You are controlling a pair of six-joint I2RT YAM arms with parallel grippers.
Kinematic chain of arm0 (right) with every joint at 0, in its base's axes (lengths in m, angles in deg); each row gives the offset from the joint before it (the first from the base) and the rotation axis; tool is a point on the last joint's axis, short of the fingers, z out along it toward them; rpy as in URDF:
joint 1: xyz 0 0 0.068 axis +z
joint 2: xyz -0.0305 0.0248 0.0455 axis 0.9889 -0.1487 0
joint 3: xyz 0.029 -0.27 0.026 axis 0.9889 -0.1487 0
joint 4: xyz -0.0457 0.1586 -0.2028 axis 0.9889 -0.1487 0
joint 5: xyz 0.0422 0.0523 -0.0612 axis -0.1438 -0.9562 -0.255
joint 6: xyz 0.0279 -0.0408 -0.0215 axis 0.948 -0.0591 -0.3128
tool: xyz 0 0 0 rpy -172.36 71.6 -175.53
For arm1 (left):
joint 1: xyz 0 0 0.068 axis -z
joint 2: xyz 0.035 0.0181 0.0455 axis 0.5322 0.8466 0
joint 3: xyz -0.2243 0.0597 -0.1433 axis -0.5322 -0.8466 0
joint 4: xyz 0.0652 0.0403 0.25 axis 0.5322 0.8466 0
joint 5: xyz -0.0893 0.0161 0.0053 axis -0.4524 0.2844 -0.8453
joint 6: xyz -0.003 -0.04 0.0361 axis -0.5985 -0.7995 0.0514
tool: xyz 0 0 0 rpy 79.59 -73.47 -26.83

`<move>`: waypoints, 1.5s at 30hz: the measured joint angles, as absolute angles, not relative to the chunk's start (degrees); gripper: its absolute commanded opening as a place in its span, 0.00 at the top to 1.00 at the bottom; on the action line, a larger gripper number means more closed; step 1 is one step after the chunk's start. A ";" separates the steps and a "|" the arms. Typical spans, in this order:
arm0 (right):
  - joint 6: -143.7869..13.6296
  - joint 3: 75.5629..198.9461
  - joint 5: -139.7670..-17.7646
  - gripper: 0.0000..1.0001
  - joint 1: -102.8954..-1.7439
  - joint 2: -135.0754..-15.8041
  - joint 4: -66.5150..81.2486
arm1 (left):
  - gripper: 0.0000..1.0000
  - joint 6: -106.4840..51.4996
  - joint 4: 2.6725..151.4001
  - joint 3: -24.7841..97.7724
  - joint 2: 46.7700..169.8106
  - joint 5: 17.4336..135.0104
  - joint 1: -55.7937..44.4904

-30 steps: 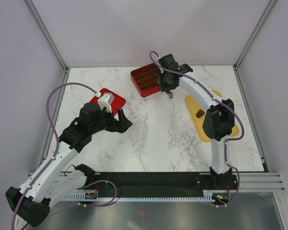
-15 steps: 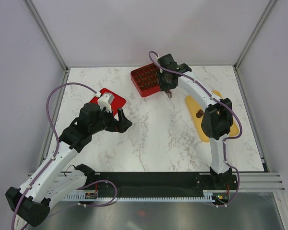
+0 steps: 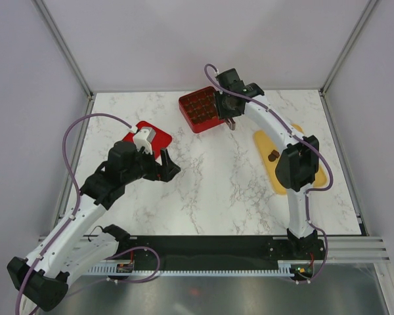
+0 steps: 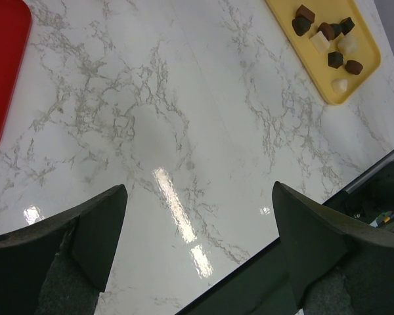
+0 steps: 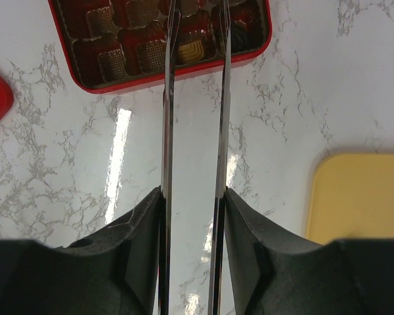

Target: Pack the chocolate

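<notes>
Top and wrist views of the two arms over the marble table (image 3: 217,190). The right arm reaches forward and leftward from its base, elbow raised above the yellow tray (image 3: 315,180), with its wrist bent down at the near right corner of the red gridded box (image 3: 198,108). The right gripper (image 5: 197,26) points its long thin fingers into the box's near row. Its jaws stand slightly parted on either side of a pale piece of chocolate (image 5: 189,51) lying in a cell, clear of the right finger. A dark piece lies in one neighbouring cell, and the rest lies on the tray (image 4: 328,39). The left arm is folded low, and the left gripper (image 4: 197,216) is spread wide and empty above bare table, near a flat red square (image 3: 151,134). Compared with one second earlier, the right wrist has shifted slightly farther over the box edge. The left arm and the tray pieces are unchanged.
</notes>
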State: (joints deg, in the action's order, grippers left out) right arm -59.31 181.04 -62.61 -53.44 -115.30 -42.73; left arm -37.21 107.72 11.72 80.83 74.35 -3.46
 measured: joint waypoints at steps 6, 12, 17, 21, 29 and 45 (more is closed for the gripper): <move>-59.25 184.16 -61.67 0.57 -53.44 -115.20 -45.12 | 0.00 -37.21 107.72 11.72 80.57 74.31 -3.46; -57.74 177.36 -58.37 0.57 -53.83 -108.38 -47.85 | 0.00 -37.21 107.74 11.72 80.50 74.24 -3.46; -55.40 160.01 -55.66 0.57 -55.43 -94.43 -49.97 | 0.00 -37.21 107.76 11.72 79.95 73.67 -3.46; -53.35 149.21 -54.61 0.57 -57.63 -85.10 -51.30 | 0.00 -37.21 107.76 11.72 79.71 73.17 -3.46; -49.92 135.68 -54.33 0.55 -67.16 -75.77 -52.31 | 0.00 -37.23 107.76 11.72 79.71 71.34 -3.46; -48.71 131.64 -52.21 0.49 -79.71 -76.88 -43.46 | 0.00 -37.23 107.76 11.72 81.13 68.87 -3.46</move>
